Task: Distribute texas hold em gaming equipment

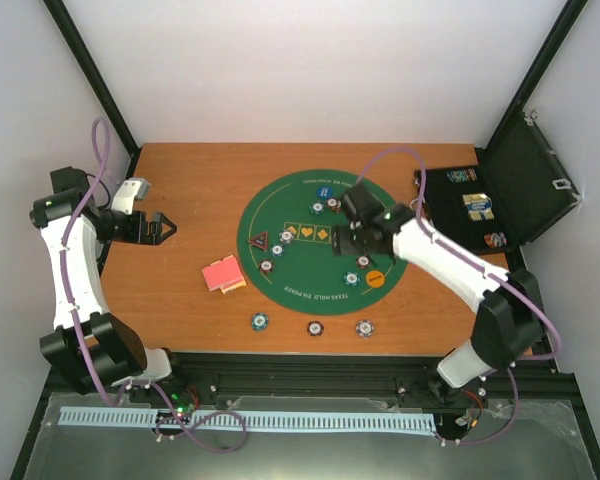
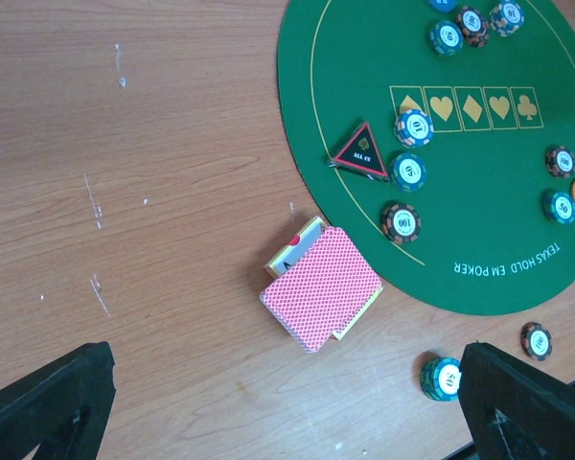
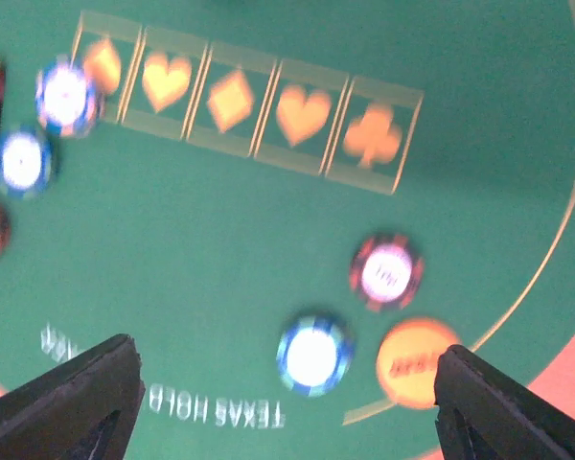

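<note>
The wooden table (image 1: 190,190) carries the round green felt mat (image 1: 305,270) at its middle, probably as the shared playing field. The black hinged case (image 1: 525,185) stands open beyond the right arm's elbow, probably as the supply. What remains in its tray is too small to name.

The right gripper (image 3: 286,350) hangs low over the mat's right half with its jaws spread wide and nothing between them. The left gripper (image 2: 287,350) is even wider and empty, and it hovers over bare wood well to the left of the mat.

The deck of pink-red-backed cards (image 2: 321,287) lies face down ahead of the left fingers and roughly centred between them, just off the mat's edge. That suits a pick-up by that arm. Something yellow-edged pokes out from under the deck, and it looks like the card box.

The black triangular button (image 2: 362,153) sits further ahead, just inside the mat. The orange round button (image 3: 417,364) lies beside the right gripper's right finger, with a blue-striped chip (image 3: 314,353) almost directly between the fingers and a dark red chip (image 3: 386,271) just beyond.

Other chips are spaced round the mat, and three rest on the wood at its near edge (image 1: 315,327), which looks like one set per seat. The right wrist view is blurred, so chip values are unreadable there. A blue button lies near the mat's far edge.
</note>
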